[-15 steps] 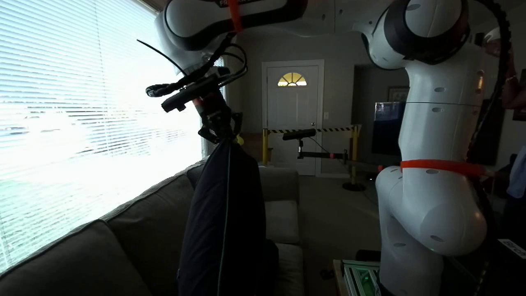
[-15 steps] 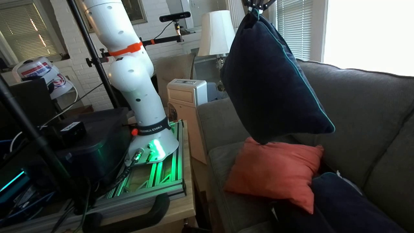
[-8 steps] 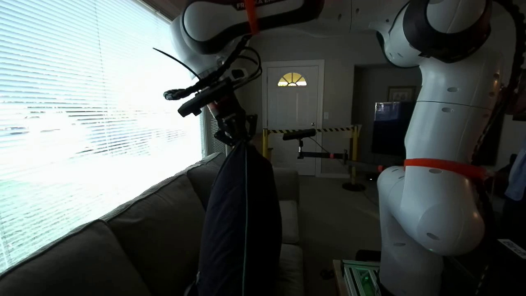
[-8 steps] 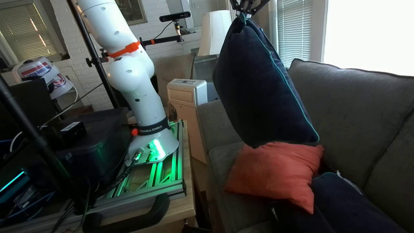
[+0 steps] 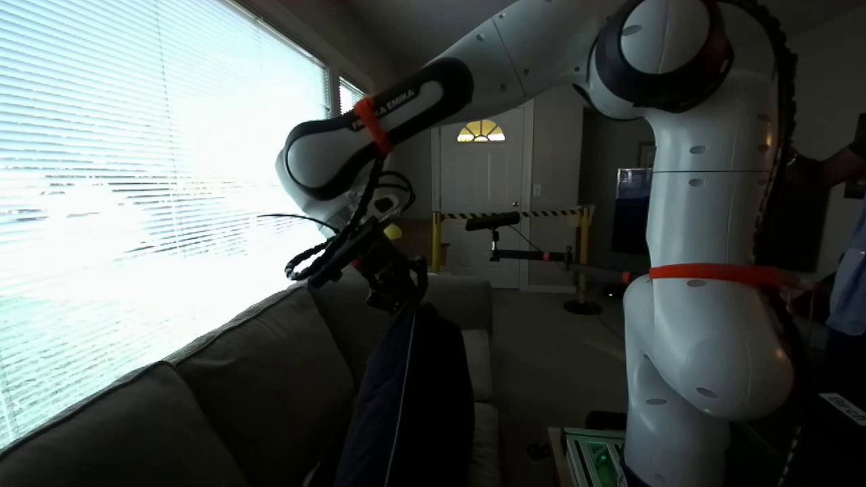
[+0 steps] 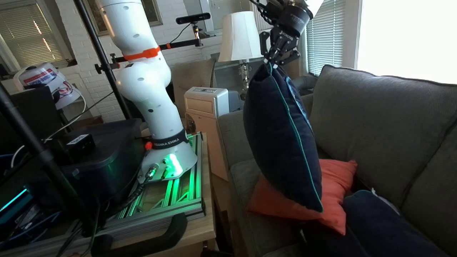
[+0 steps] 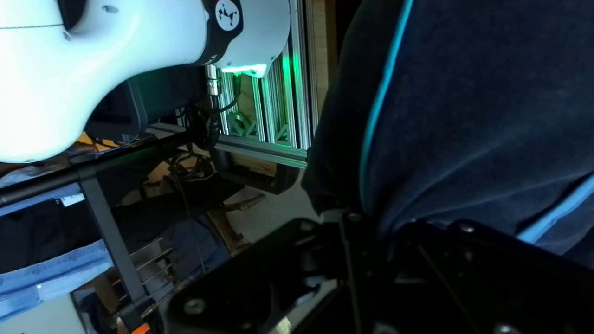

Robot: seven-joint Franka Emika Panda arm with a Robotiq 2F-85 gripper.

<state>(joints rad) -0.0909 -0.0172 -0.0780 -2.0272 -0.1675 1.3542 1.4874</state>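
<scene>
My gripper (image 6: 270, 65) is shut on the top corner of a navy pillow (image 6: 278, 135) with teal piping. The pillow hangs below the fingers, tilted, over the sofa seat. In an exterior view the gripper (image 5: 406, 306) and the pillow (image 5: 423, 399) are dark against the sofa. In the wrist view the pillow (image 7: 482, 102) fills the right side, its fabric bunched between the fingertips of the gripper (image 7: 378, 225). The pillow's lower part overlaps an orange pillow (image 6: 334, 185) on the seat; I cannot tell whether they touch. Another navy pillow (image 6: 385, 225) lies beside the orange one.
The grey sofa (image 6: 385, 117) has its back along the window (image 5: 169, 203). The robot base (image 6: 167, 160) stands on a wood-topped table (image 6: 205, 221) beside the sofa. A lamp (image 6: 240, 37) and a white appliance (image 6: 207, 101) are behind. A person (image 5: 849, 291) is at one edge.
My gripper has come down with the navy pillow. The pillow has turned, appears narrower, and now covers more of the orange pillow in an exterior view. The arm's forearm has lowered.
</scene>
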